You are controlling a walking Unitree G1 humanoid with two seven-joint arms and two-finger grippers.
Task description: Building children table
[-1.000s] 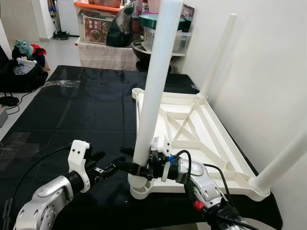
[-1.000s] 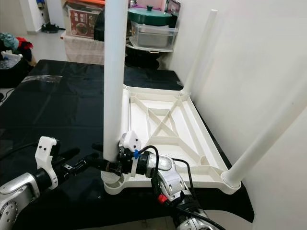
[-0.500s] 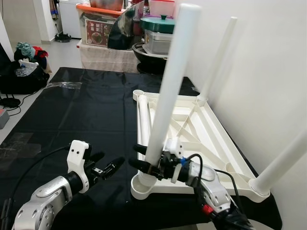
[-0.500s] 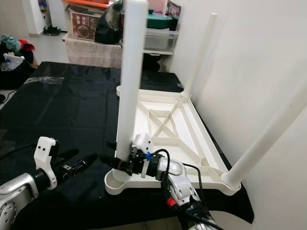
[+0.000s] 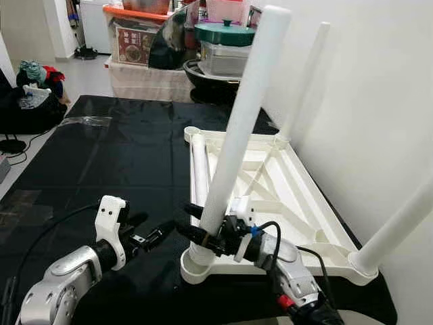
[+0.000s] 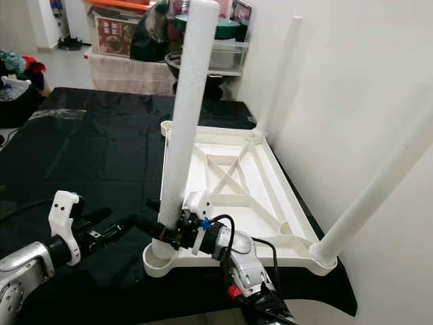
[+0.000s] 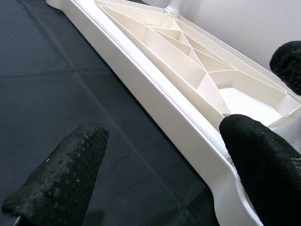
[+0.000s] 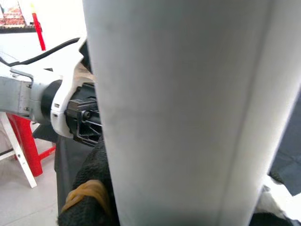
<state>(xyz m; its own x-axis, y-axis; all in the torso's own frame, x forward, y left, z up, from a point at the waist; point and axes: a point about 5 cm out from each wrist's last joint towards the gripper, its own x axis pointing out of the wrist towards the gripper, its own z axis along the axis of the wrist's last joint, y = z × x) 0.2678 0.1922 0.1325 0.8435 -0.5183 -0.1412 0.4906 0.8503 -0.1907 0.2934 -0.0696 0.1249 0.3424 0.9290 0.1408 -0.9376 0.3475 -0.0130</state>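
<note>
Tilting further rightward, the tall white plastic table leg (image 5: pixel 237 135) is sitting in the upturned white tabletop's (image 5: pixel 298 203) near-left corner, right gripper (image 5: pixel 203 233) clamping it; left gripper (image 5: pixel 152 237) is hovering spread apart

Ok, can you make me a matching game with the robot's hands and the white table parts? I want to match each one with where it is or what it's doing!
Things:
1. right gripper
2. left gripper
3. loose white leg
4. upside-down tabletop

What they are doing:
A. lying flat along the tabletop's edge
B. resting on the black mat
C. open, beside the near corner
D. shut on the tilted leg at the near corner

Pairs: 1-D, 2-C, 3-A, 4-B
</note>
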